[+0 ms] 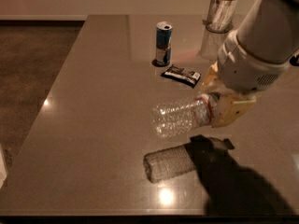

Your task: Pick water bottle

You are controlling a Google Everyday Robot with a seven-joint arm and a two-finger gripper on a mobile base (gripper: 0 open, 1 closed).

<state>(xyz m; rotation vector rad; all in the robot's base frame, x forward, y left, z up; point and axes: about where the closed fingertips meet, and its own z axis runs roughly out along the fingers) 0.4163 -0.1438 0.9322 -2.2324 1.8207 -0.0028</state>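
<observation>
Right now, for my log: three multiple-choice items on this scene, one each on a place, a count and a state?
1. Where is the water bottle?
A. lying on the table
B. in the air above the table, in the pincer
C. standing upright on the table

2. How many drink cans stand on the table?
A. one
B. two
C. three

3. The pincer is:
A. open, clear of everything
B. shut on the water bottle's cap end
C. open, resting on the table

Answers:
1 B: its dark image on the tabletop lies apart, below it.
2 A: a single blue-and-silver can stands at the back.
3 B: it clamps the cap end and carries the bottle.
</observation>
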